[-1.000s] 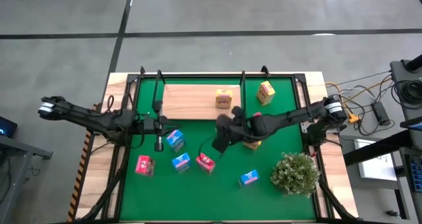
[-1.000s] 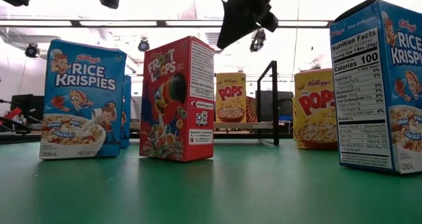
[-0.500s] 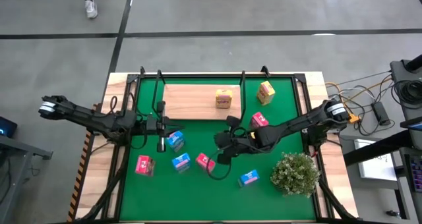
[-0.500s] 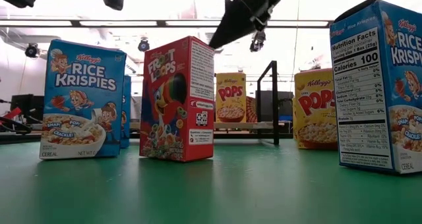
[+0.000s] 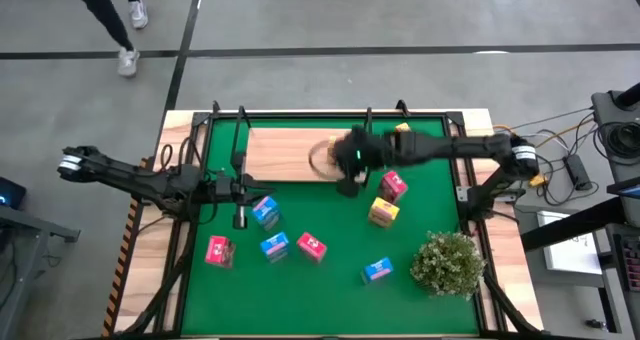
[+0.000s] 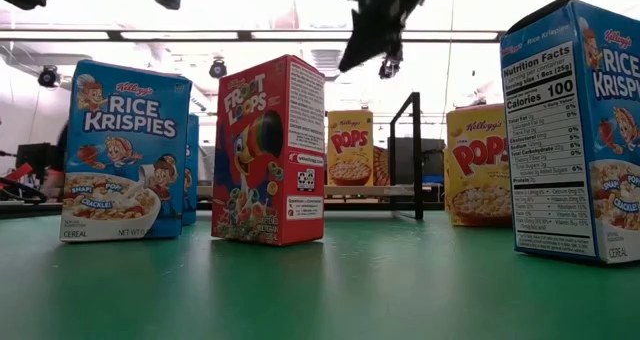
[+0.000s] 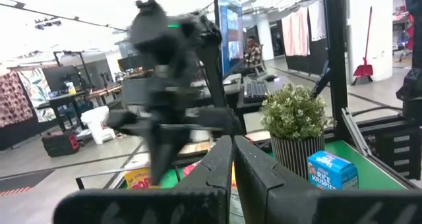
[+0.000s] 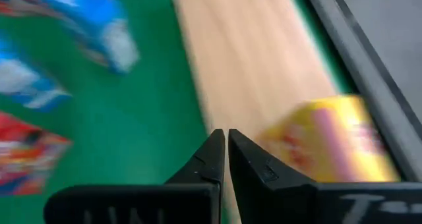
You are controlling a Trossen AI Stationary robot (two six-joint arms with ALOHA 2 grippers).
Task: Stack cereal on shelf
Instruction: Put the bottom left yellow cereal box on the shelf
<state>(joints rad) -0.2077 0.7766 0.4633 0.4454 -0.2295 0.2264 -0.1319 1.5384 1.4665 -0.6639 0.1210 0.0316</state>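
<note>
The shelf [image 5: 285, 155], a light-wood board with black posts, stands at the far side of the green mat. A yellow cereal box [image 8: 336, 138] stands on it. My right gripper [image 5: 328, 164] hovers shut above the board beside that box, pointing toward the table's left; it also shows shut in the right wrist view [image 8: 226, 137]. Loose cereal boxes on the mat: blue [image 5: 265, 212], blue [image 5: 275, 245], pink [image 5: 312, 246], pink [image 5: 218, 250], pink [image 5: 393, 185], yellow [image 5: 383, 212], blue [image 5: 377, 270]. My left gripper [image 7: 232, 145] waits shut at the mat's left side.
A bushy green plant [image 5: 447, 263] stands at the near right of the mat. Another yellow box [image 5: 403, 130] peeks out behind my right arm at the far right. Black frame posts [image 6: 410, 155] rise at the shelf's ends. A person walks beyond the far edge.
My right gripper has swung from over the middle of the mat, near the pink box, toward the far edge, rising a little and rolling, and now hangs over the shelf. It stays shut. No box has moved.
</note>
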